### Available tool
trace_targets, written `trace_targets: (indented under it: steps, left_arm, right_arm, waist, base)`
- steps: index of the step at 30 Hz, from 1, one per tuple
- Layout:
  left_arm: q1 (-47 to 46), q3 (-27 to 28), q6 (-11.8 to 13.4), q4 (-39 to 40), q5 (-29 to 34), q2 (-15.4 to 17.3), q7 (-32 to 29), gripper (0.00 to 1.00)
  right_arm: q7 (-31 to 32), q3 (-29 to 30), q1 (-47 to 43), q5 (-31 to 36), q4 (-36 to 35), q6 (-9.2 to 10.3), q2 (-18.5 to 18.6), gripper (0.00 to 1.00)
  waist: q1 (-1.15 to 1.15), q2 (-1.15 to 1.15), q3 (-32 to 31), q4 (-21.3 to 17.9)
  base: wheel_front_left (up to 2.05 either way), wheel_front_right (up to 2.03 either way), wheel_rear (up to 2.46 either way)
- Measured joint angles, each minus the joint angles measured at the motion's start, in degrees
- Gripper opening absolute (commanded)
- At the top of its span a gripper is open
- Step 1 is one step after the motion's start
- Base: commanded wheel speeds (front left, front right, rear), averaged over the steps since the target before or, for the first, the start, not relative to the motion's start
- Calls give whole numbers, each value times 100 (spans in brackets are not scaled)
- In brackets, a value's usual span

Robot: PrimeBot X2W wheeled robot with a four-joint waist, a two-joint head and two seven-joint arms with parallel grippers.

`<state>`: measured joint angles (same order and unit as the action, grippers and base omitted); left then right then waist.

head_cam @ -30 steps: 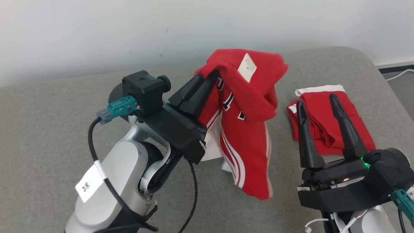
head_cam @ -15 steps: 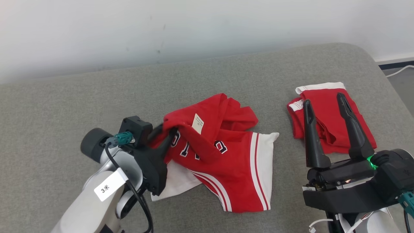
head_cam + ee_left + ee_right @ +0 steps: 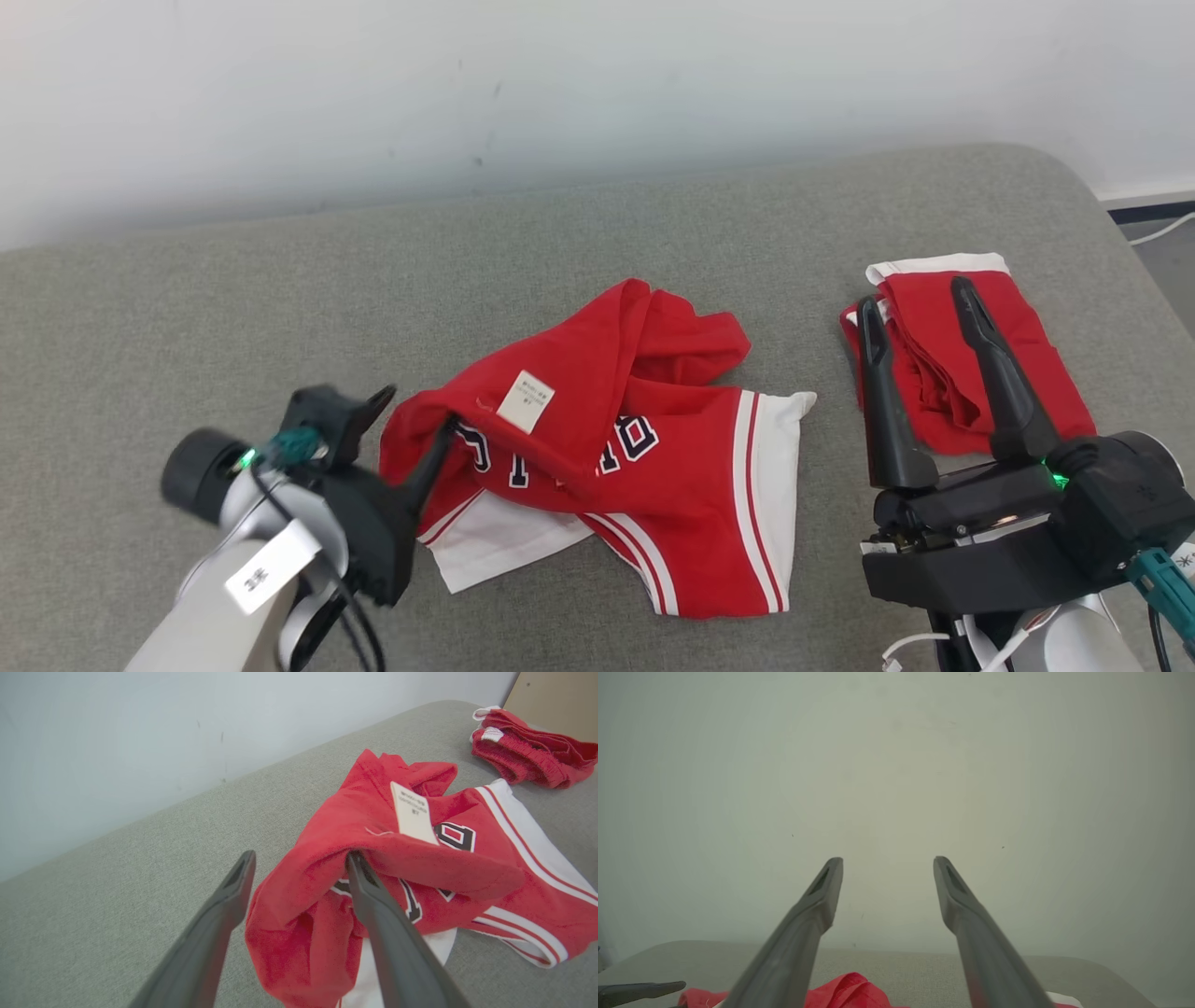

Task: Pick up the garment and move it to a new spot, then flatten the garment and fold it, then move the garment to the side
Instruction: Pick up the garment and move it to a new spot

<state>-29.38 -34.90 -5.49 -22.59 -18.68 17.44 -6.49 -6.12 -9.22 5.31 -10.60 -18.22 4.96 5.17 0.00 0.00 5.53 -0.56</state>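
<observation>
Red garment [image 3: 635, 448] | lay crumpled, label up | left jaws spread, one finger [image 3: 387, 933] tucked under its fold | right jaws spread, empty | folded red cloth [image 3: 1046, 373] near right jaws

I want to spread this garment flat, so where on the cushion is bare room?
Widest: the cushion left of and behind the crumpled red garment, up to the wall. A narrow strip lies between it and the folded red piece. Crowded: the right end, around that piece.
</observation>
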Motion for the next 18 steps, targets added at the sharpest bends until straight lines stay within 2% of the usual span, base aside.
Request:
trace_targets:
  steps: [6, 10, 15, 18]
  left_arm:
    - [483, 198, 191, 227, -52, 312, 59, 100]
    - [772, 541, 519, 580, -116, 417, 375, 100]
    - [1306, 1056, 1127, 1117, -318, 304, 920, 100]
    - [1650, 1312, 1239, 1341, -394, 124, 1236, 100]
  right_arm:
    - [-1, 22, -27, 0, -19, 0, 5, 100]
    - [-1, 43, -68, 0, -43, 1, 14, 100]
    - [-53, 115, -148, -168, -51, 7, 5, 100]
    - [-103, 314, -151, -254, 146, 12, 2, 100]
  waist:
    - [0, 0, -95, -18]
    - [0, 0, -149, -7]
    - [0, 0, -193, 31]
    - [0, 0, -225, 55]
  base:
    - [0, 0, 0]
    - [0, 0, 0]
    - [0, 0, 0]
    - [0, 0, 0]
